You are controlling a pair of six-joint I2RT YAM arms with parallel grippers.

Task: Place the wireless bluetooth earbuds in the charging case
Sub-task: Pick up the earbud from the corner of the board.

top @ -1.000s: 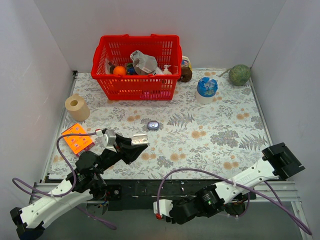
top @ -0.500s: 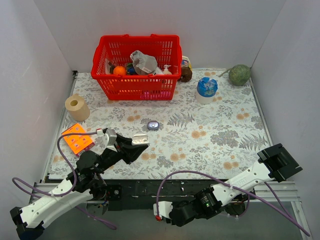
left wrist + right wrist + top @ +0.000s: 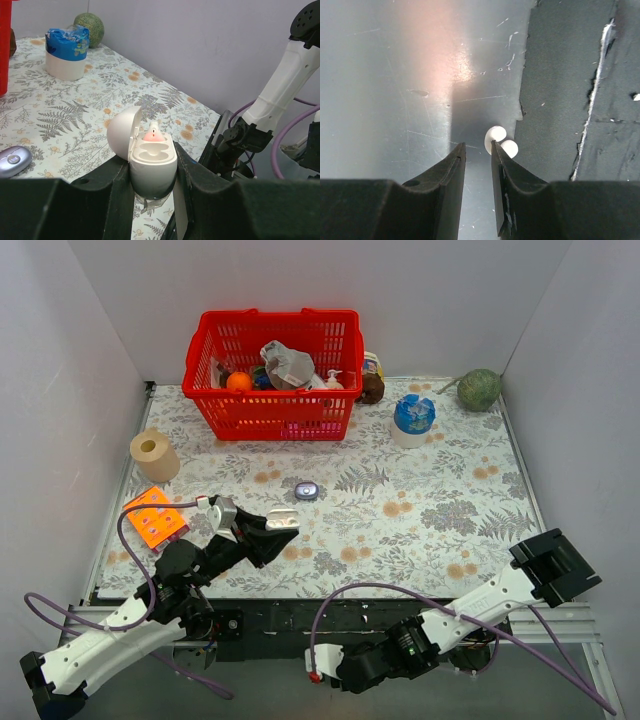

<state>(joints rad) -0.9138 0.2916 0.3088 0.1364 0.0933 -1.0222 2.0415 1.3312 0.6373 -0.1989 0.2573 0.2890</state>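
presently: open charging case (image 3: 150, 177) clenched by left gripper (image 3: 152, 162), one earbud (image 3: 152, 134) seated in case; second earbud (image 3: 496, 135) ungrasped, right gripper (image 3: 477, 146) parted

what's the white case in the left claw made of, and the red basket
The charging case looks like smooth white plastic: seamless shell, soft sheen, hinged lid. The red basket seems moulded plastic too, judging by its regular lattice walls.

No writing can be read anywhere. The white charging case (image 3: 151, 152) gripped in the left claw (image 3: 152, 165) shows no lettering. The print on the blue-wrapped tub (image 3: 67, 54) far beyond that claw is too blurred to read.
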